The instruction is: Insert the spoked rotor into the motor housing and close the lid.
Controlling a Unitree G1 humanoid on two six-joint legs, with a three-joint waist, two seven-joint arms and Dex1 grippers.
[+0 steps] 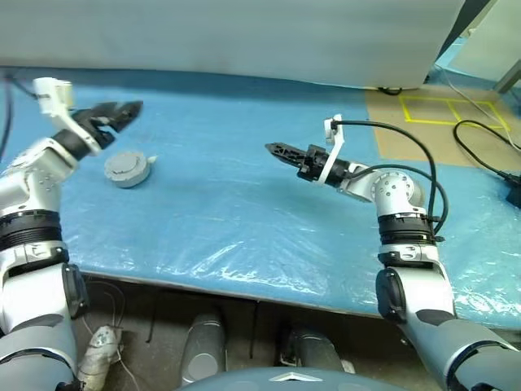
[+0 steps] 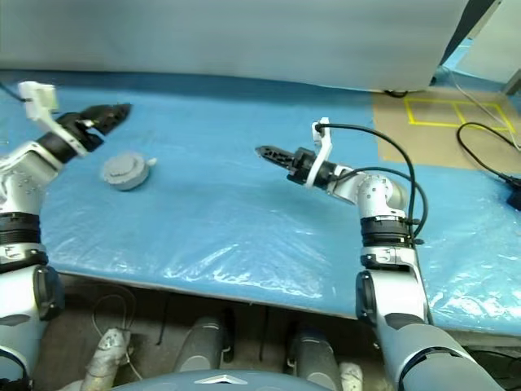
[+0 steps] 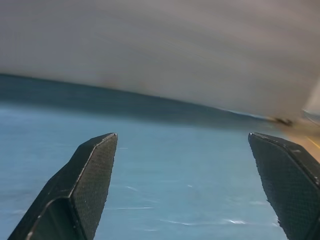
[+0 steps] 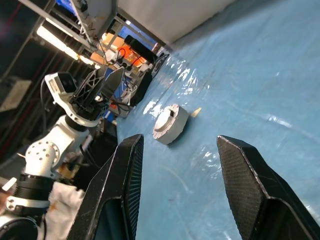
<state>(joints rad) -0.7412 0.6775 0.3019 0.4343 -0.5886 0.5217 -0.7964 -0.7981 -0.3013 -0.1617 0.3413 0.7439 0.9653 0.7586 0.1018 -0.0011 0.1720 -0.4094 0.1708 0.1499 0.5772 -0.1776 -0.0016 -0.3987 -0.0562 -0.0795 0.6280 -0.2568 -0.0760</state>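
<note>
The motor housing [image 1: 128, 169] is a squat grey cylinder standing on the blue table at the left. The flat grey lid [image 1: 126, 163] lies on top of it and covers its inside. The spoked rotor is hidden. My left gripper [image 1: 130, 108] hangs open in the air just above and behind the housing, apart from it, with nothing between its fingers [image 3: 95, 175]. My right gripper [image 1: 270, 148] is open and empty over the middle of the table, pointing left toward the housing [image 4: 170, 125], well short of it.
The table [image 1: 244, 220] is wrapped in blue plastic sheeting, with its front edge near me. A tan patch with yellow tape lines [image 1: 448, 110] lies at the back right, with black cables [image 1: 488, 155] across it. A pale wall [image 1: 244, 32] runs along the back.
</note>
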